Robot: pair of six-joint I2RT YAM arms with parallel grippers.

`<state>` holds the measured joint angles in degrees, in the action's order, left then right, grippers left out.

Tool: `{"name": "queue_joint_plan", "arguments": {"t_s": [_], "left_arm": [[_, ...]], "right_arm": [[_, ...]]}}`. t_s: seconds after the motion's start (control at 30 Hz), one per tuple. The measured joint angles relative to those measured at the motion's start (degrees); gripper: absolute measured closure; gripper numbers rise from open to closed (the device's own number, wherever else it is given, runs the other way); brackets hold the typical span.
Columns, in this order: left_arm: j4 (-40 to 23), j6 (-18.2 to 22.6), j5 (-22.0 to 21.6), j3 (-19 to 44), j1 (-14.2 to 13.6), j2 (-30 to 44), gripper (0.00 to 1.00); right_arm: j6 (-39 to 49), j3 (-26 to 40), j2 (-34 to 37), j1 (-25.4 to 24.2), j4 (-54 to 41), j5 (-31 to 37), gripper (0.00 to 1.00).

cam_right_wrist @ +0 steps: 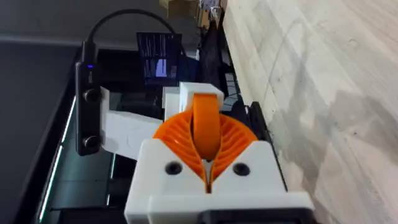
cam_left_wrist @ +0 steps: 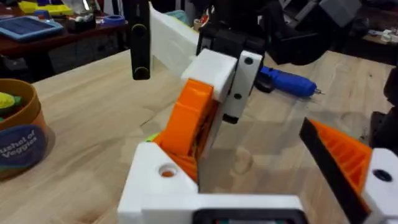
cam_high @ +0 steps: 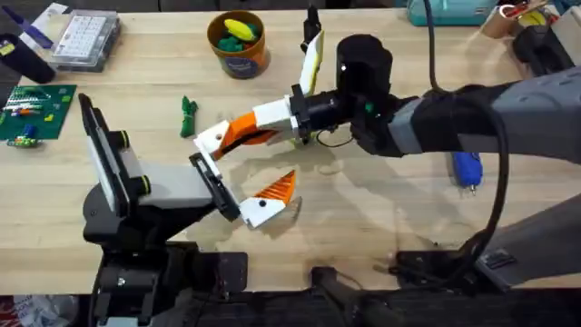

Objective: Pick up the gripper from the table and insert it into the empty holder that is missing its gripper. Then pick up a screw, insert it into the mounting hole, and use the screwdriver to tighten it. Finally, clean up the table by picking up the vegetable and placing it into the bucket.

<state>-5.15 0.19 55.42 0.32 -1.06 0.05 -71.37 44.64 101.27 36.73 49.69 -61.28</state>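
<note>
The bench (cam_high: 381, 218) carries everything, and the bucket (cam_high: 238, 45) at its far side serves as the mark for the rest. The right arm reaches across from the bucket's right, and its right tool (cam_right_wrist: 206, 134) is pressed together on the loose orange finger (cam_high: 243, 133), pinching it just behind the white block. The finger is held off the bench on the near side of the bucket, slanting away from it towards the left arm.

The left arm lies nearer the camera than the bucket. Its left tool (cam_high: 245, 168) stands spread, with one orange pad fitted on the side farther from the bucket and the empty holder (cam_left_wrist: 163, 177) on the nearer side. In the left wrist view the held finger's lower end meets the white holder close to its round hole. I cannot tell whether it is seated.

The step in hand looks like the insertion, early in the task. To do it well:

- Line the finger's long axis with the holder's slot before pushing.
- Keep the left arm steady as the anvil.
- Press straight in, not sideways, since a skewed entry may jam.
- Release only when the mounting holes line up.

The vegetable (cam_high: 188, 116) lies on the bench to the near left of the bucket. The blue screwdriver (cam_high: 466, 169) lies well to the bucket's right.
</note>
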Motion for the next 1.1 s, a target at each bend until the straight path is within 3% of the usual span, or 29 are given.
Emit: {"name": "queue_joint_plan", "arguments": {"t_s": [0.33,0.37,0.43,0.6,0.83,1.1], "left_arm": [[0.00,0.02,-0.03,0.00,0.00,0.00,0.013],[-0.02,0.33,0.32,0.04,-0.08,-0.02,0.013],[0.00,0.45,0.18,0.04,-0.07,-0.02,0.013],[0.00,0.53,0.00,0.04,-0.07,0.00,0.013],[0.02,1.18,-0.18,0.04,-0.07,-0.02,0.013],[-0.57,1.40,4.91,0.07,-1.16,-0.02,0.015]], "right_arm": [[-0.02,0.05,0.00,0.02,-0.04,0.05,0.980],[0.05,0.11,0.19,0.31,-0.35,0.94,0.739],[0.33,0.13,0.48,0.63,-0.50,1.47,0.609],[0.47,0.13,0.92,0.68,-0.51,1.73,0.524],[0.76,0.13,1.14,0.66,-1.07,2.12,0.269],[0.69,0.31,1.14,0.32,-0.63,3.48,0.059]]}}
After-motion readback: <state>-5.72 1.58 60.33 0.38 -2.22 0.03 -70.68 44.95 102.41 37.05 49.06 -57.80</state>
